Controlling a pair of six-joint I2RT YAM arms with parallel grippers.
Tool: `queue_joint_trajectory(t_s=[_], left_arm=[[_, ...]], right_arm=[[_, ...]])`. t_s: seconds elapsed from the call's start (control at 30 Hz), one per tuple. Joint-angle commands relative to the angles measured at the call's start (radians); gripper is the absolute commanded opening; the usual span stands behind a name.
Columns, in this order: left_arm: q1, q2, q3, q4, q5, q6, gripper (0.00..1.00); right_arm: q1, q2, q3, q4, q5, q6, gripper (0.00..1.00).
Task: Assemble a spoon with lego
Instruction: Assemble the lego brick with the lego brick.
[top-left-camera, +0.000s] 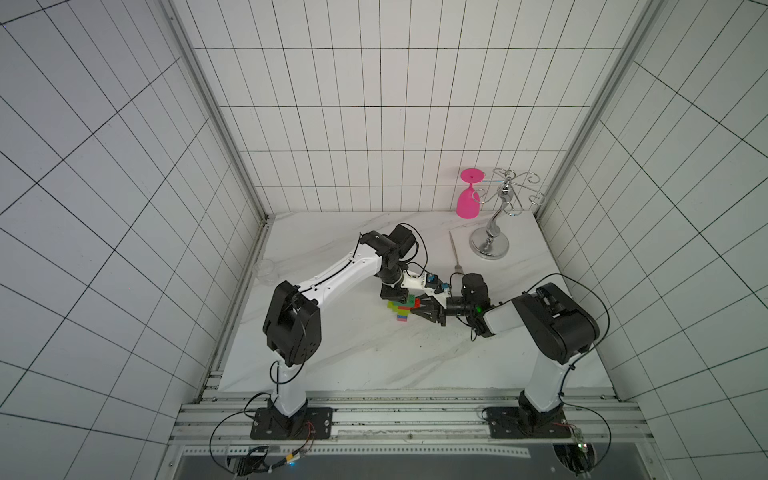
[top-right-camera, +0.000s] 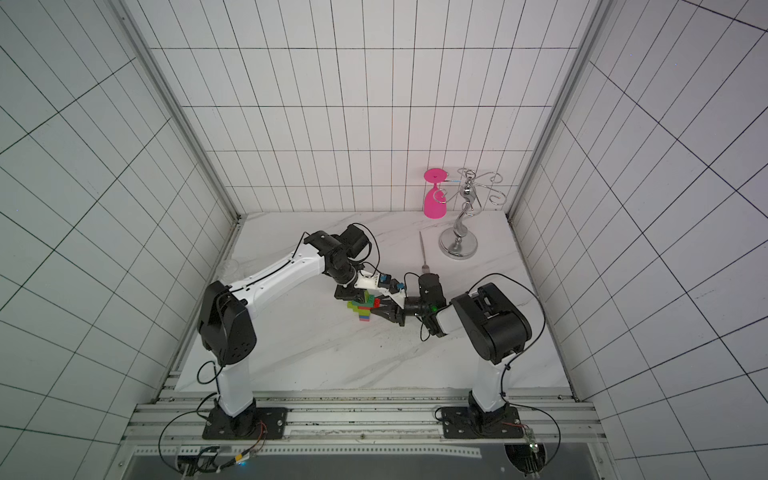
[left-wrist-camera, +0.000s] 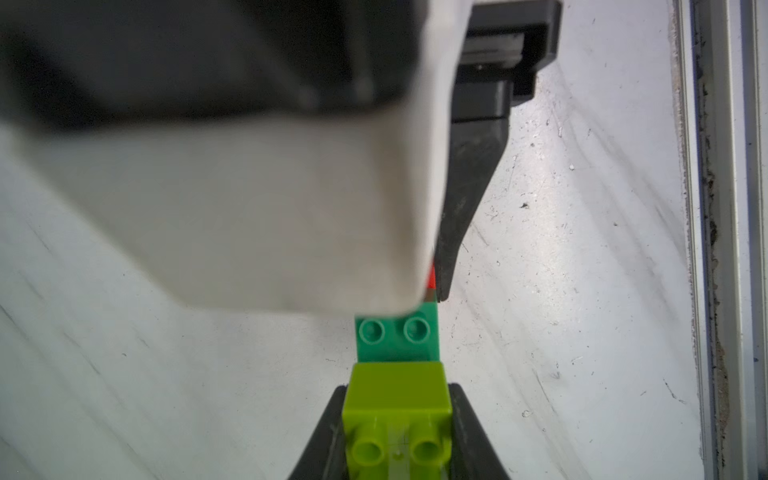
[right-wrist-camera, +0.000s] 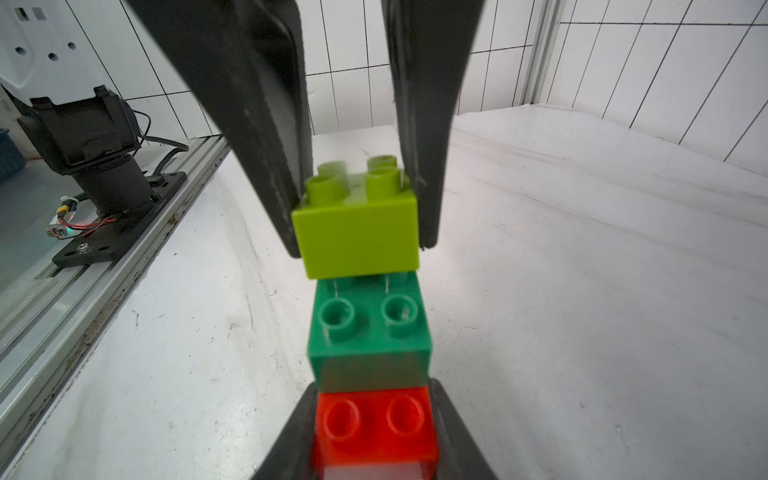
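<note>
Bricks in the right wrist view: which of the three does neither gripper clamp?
The dark-green brick, the middle one. The left gripper clamps the lime-green brick at one end, the right gripper the red brick at the other.

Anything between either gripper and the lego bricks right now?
Nothing visible: the left gripper is shut on the lime-green brick, the right gripper on the red brick. Only the dark-green brick sits between them.
</note>
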Motion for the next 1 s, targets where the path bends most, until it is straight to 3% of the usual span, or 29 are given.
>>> queue_joint_trajectory(t_s=[0.0,0.2,0.37,0.5,0.53,0.57,0.6,0.8,0.97], left_arm=[[-0.057,0.165,-0.066,-0.025,-0.16,0.01,0.15],[-0.1,0.226,-0.068,-0.028,-0.28,-0.003,0.15],[-0.093,0.218,-0.015,-0.033,-0.237,-0.033,0.22],[-0.068,0.19,-0.002,-0.031,-0.192,-0.041,0.22],[-0.063,0.183,-0.008,-0.03,-0.186,-0.041,0.23],[-0.058,0.175,-0.02,-0.022,-0.183,-0.041,0.22],[-0.053,0.167,-0.032,-0.014,-0.177,-0.041,0.22],[-0.04,0.13,-0.072,0.018,-0.166,-0.047,0.21],[-0.04,0.124,-0.075,0.023,-0.16,-0.049,0.21]], right_arm=[[0.013,-0.02,0.036,-0.063,-0.002,0.007,0.25],[0.013,-0.022,0.038,-0.069,-0.002,0.007,0.25],[0.012,-0.033,0.041,-0.09,0.001,0.004,0.27],[-0.001,-0.059,0.03,-0.086,0.039,0.032,0.4],[-0.01,-0.067,0.023,-0.072,0.049,0.054,0.44],[-0.021,-0.077,0.014,-0.044,0.051,0.082,0.62],[-0.033,-0.084,0.004,-0.013,0.044,0.102,0.99],[-0.076,-0.163,-0.066,0.139,0.072,0.21,0.98],[-0.182,-0.288,-0.19,0.264,0.369,0.392,0.98]])
